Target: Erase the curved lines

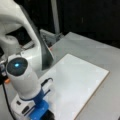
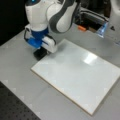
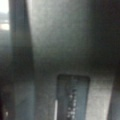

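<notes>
Your jaws [image 2: 41,53] sit low at the white board's [image 2: 80,77] corner on a black block [image 2: 40,53] — grip I cannot tell; grey bench [image 2: 17,82], dark room behind.

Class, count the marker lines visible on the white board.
0. The white board looks bare in both front views; a line may be hidden under the gripper and black block at its edge.
</notes>
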Controlling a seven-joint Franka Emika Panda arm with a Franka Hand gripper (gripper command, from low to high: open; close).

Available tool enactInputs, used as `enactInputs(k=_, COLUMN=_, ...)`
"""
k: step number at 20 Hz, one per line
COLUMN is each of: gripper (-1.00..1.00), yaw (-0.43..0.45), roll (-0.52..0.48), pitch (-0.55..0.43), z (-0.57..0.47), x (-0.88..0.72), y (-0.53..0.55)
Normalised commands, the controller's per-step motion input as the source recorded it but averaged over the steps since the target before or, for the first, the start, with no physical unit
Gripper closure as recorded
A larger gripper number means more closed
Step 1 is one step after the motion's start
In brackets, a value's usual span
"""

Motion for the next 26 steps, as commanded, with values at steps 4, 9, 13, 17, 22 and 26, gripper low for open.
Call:
enactInputs(k=4, gripper=-1.0, yaw=-0.01, roll=0.172, pitch=-0.114, z=-0.04, x=0.08, y=-0.12)
enactInputs(k=9, gripper=-1.0, yaw=-0.011, roll=0.15, pitch=-0.093, z=-0.04, x=0.09, y=-0.12)
enactInputs(k=13, gripper=-1.0, yaw=-0.052, roll=0.128, pitch=-0.061, z=0.0, x=0.09, y=-0.09)
enactInputs(k=17, gripper=-1.0, yaw=-0.131, roll=0.107, pitch=-0.007, z=0.14, x=0.07, y=-0.05)
enactInputs(k=22, gripper=-1.0, yaw=-0.333, roll=-0.075, pitch=0.098, z=0.29, x=0.19, y=0.0)
enactInputs(k=26, gripper=-1.0, yaw=-0.16, roll=-0.185, pitch=0.148, z=0.4, x=0.38, y=-0.01)
